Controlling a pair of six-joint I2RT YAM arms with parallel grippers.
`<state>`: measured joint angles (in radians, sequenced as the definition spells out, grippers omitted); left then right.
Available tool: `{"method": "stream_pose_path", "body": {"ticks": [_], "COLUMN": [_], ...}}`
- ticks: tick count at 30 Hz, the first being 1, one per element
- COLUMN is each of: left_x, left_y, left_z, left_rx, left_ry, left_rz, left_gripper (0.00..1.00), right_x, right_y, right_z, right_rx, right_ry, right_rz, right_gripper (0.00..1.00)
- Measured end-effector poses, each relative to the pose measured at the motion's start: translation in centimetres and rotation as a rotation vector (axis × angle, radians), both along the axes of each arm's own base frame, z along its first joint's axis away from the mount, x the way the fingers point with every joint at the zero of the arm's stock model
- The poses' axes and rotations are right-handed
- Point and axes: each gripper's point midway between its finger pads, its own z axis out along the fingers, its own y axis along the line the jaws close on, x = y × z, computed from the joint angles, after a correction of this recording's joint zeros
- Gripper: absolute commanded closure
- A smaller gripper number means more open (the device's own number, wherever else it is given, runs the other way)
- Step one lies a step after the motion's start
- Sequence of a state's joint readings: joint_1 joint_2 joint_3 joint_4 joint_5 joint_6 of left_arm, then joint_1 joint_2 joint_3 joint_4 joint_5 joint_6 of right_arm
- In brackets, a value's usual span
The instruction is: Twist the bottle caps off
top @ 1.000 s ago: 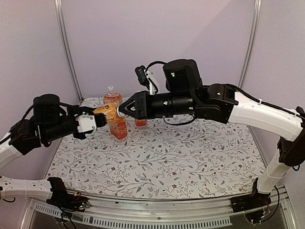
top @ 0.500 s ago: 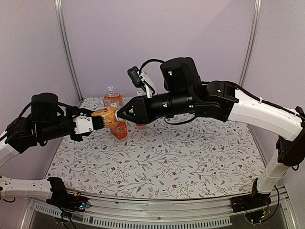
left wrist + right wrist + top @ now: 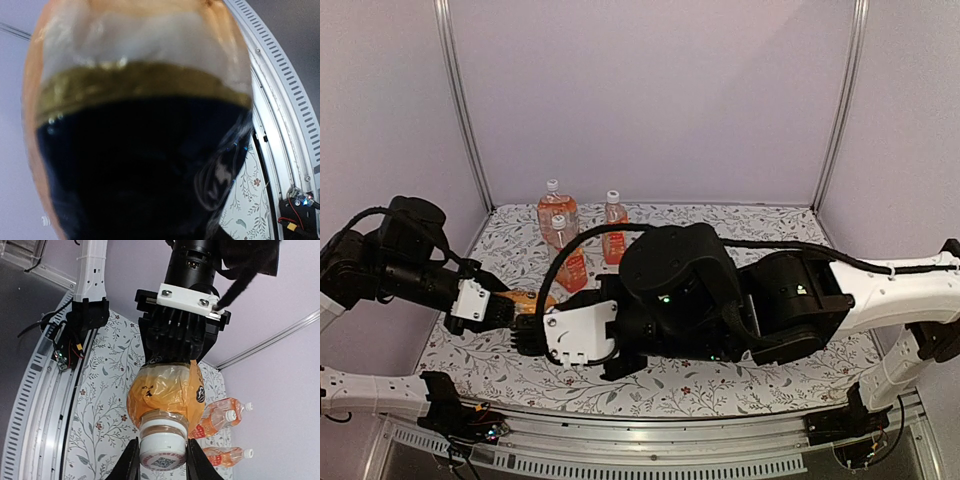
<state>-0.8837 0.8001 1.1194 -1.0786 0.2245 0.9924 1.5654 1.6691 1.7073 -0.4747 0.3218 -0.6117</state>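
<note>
My left gripper [image 3: 505,308] is shut on the body of the dark-labelled orange-drink bottle [image 3: 530,300] and holds it off the table at the front left. The bottle fills the left wrist view [image 3: 140,150]. In the right wrist view the bottle [image 3: 165,387] points its white cap [image 3: 162,450] at the camera. My right gripper [image 3: 161,462] has one finger on each side of that cap and touches it. The left gripper [image 3: 177,335] grips the bottle's far end. Three red-labelled capped bottles [image 3: 557,205] [image 3: 612,225] [image 3: 568,262] stand at the back left.
The right arm's bulky wrist [image 3: 670,300] hangs over the middle of the floral table cover [image 3: 770,260]. The metal front rail [image 3: 670,455] runs along the near edge. Purple walls close the back and sides. All three of the red-labelled bottles [image 3: 225,417] [image 3: 227,455] show behind the held one.
Both arms have moved down and toward the near left with the bottle between them. The right wrist has swung forward under the camera and hides the cap in the top view.
</note>
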Motion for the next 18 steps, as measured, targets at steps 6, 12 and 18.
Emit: {"method": "stream_pose_path", "body": {"ticks": [6, 12, 18], "left_x": [-0.3, -0.7, 0.3], "left_y": [0.2, 0.8, 0.6], "left_z": [-0.3, -1.0, -0.9], "left_rx": [0.014, 0.034, -0.008], "left_ry": [0.008, 0.008, -0.016], "left_rz": [-0.015, -0.018, 0.045], "left_gripper": [0.85, 0.85, 0.84], "right_x": [-0.3, 1.3, 5.2], "right_y": [-0.1, -1.5, -4.5], "right_z": [-0.4, -1.2, 0.8], "right_rx": [-0.101, -0.179, -0.089], "right_ry": [-0.372, -0.512, -0.384], "right_rz": [0.028, -0.029, -0.205], "right_gripper": [1.0, 1.0, 1.0]}}
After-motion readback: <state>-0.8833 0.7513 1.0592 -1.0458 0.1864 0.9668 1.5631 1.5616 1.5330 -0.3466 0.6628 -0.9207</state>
